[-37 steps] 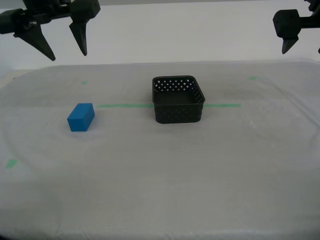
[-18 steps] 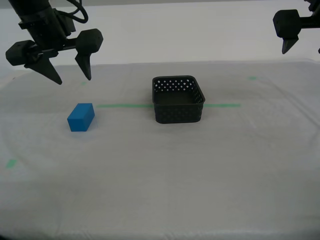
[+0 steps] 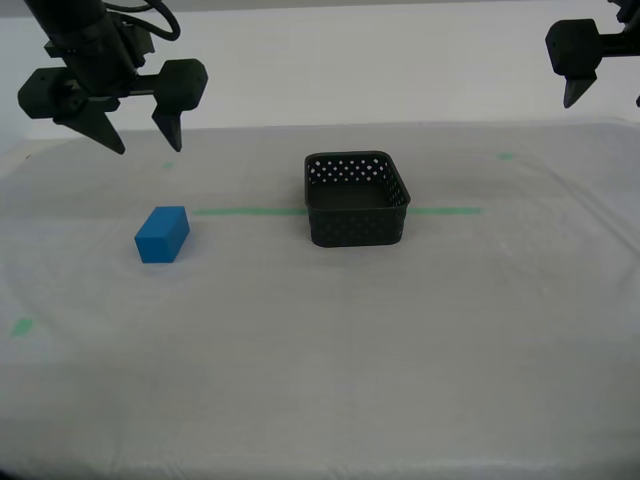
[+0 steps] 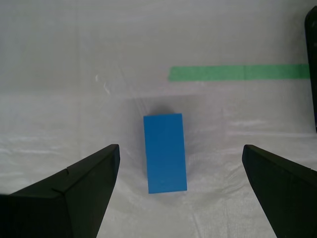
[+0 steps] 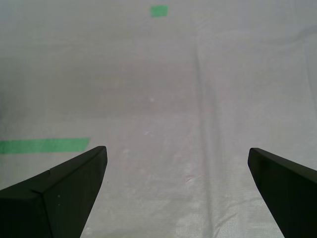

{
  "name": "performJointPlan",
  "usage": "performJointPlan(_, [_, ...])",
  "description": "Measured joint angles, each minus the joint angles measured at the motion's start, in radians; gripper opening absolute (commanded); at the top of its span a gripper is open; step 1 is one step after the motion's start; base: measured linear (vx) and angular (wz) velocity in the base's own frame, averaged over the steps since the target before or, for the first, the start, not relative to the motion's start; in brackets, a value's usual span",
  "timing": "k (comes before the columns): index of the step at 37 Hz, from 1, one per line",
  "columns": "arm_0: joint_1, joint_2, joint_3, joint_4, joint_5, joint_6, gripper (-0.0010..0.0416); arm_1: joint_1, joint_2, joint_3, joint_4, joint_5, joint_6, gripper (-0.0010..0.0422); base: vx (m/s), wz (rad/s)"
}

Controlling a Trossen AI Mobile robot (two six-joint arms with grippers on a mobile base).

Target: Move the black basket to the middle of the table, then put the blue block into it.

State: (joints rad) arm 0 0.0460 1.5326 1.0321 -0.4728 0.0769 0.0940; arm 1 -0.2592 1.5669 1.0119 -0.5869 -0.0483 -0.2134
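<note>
My second gripper has swung in from the upper left and now hangs above the blue block, fingers spread wide and empty. The block lies on the bench, left of the black basket, which already straddles the green line mid-bench. My first gripper hovers released, far right.

The table is covered in white-grey cloth, faintly wrinkled, with a thin green tape line running across it and small green tape marks (one near the exterior view's left edge, another toward the far right). The black basket sits upright on the cloth, over the tape line. The blue block lies well apart from it toward the exterior view's left, just short of the tape line's end.
</note>
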Motion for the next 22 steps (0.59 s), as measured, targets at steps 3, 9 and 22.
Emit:
performJointPlan(3, [0.000, 0.000, 0.000, 0.000, 0.000, 0.000, 0.0399, -0.001, 0.000, -0.002, 0.011, -0.027, 0.000, 0.0339, 0.000, 0.000])
performJointPlan(9, [0.000, 0.000, 0.000, 0.000, 0.000, 0.000, 0.0398, -0.001, 0.000, -0.057, 0.072, -0.068, 0.003, 0.0338, 0.000, 0.000])
performJointPlan(22, [-0.001, 0.000, 0.000, 0.000, 0.000, 0.000, 0.0399, -0.002, 0.000, -0.230, 0.277, -0.066, 0.003, 0.0339, 0.000, 0.000])
